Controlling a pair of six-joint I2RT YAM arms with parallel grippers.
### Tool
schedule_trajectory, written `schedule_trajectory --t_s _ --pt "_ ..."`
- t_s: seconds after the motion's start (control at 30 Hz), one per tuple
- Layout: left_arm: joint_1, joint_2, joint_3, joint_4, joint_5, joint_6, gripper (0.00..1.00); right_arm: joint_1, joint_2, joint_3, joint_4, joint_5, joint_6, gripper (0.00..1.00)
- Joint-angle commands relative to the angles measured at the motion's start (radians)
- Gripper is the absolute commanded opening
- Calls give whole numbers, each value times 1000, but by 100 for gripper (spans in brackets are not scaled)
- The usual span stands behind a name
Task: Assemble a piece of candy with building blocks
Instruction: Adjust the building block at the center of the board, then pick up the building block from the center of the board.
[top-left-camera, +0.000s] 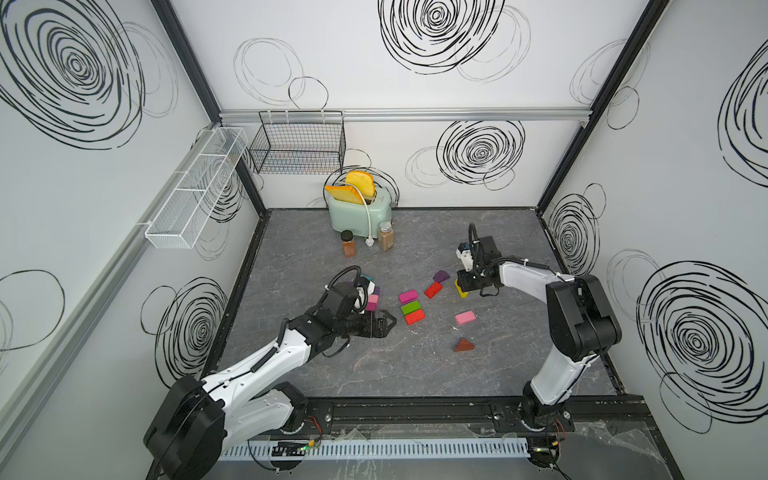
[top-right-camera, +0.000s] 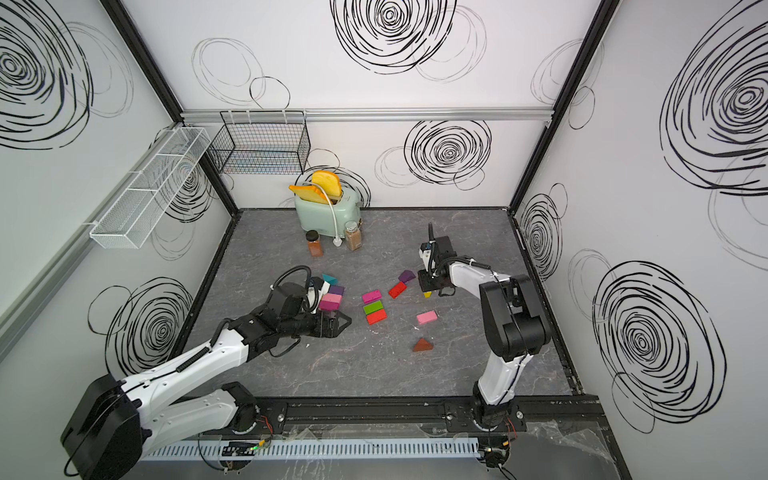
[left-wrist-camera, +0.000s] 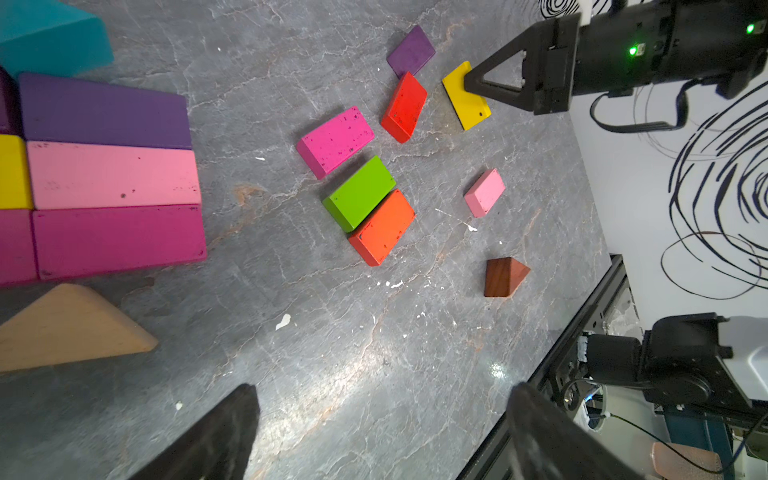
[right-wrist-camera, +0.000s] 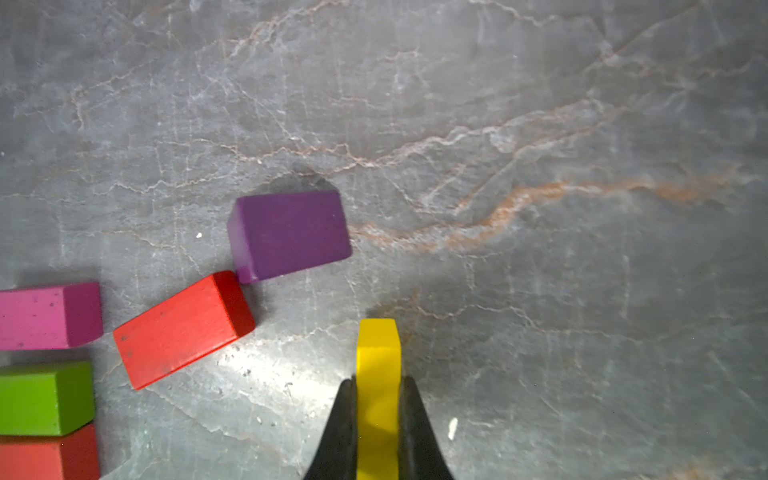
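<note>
My right gripper (right-wrist-camera: 378, 380) is shut on a yellow brick (right-wrist-camera: 378, 349), which stands on edge between the fingers just right of a red brick (top-left-camera: 433, 289) and a purple block (top-left-camera: 441, 275). Magenta (top-left-camera: 407, 296), green (top-left-camera: 410, 308) and orange-red (top-left-camera: 414, 317) bricks lie side by side mid-table. A pink brick (top-left-camera: 465, 318) and a brown triangle (top-left-camera: 464, 345) lie nearer the front. Purple, pink and magenta bricks (left-wrist-camera: 112, 174) sit packed together at the left, between a teal triangle (left-wrist-camera: 50, 37) and a tan triangle (left-wrist-camera: 70, 328). My left gripper (left-wrist-camera: 384, 390) hovers open and holds nothing beside that cluster.
A mint toaster (top-left-camera: 359, 212) with toast stands at the back wall. Two brown spice jars (top-left-camera: 348, 243) (top-left-camera: 385, 236) stand in front of it. A black wire basket (top-left-camera: 299, 143) and a white one (top-left-camera: 195, 187) hang on the walls. A black rail (top-left-camera: 415, 409) borders the front edge.
</note>
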Motion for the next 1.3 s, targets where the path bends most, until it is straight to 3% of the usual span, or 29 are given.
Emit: schedule_trajectory --t_s 0.0,0.17,0.33,0.43,0.73,0.93,1.2,1.27 --pt "6 -18 -1 36 14 -1 98 -65 18 -48 -20 -170 -3 13" --pt "6 -8 1 49 18 2 98 -121 41 -68 6 -299 -6 20" --pt "7 -3 1 54 23 9 98 -140 62 -64 -10 -284 -21 46" --pt "10 -2 -5 56 27 16 98 -138 57 -55 -28 -200 -27 57" --pt "22 2 -5 64 38 17 98 -38 -12 -17 -113 55 -67 59" --pt "24 -17 -10 53 33 11 98 32 2 -19 -80 57 -54 56" --pt "25 -21 -20 53 29 3 98 39 -31 -54 -62 -14 -26 49" --pt "24 -16 -19 60 30 0 98 46 -46 -68 -56 -7 -18 43"
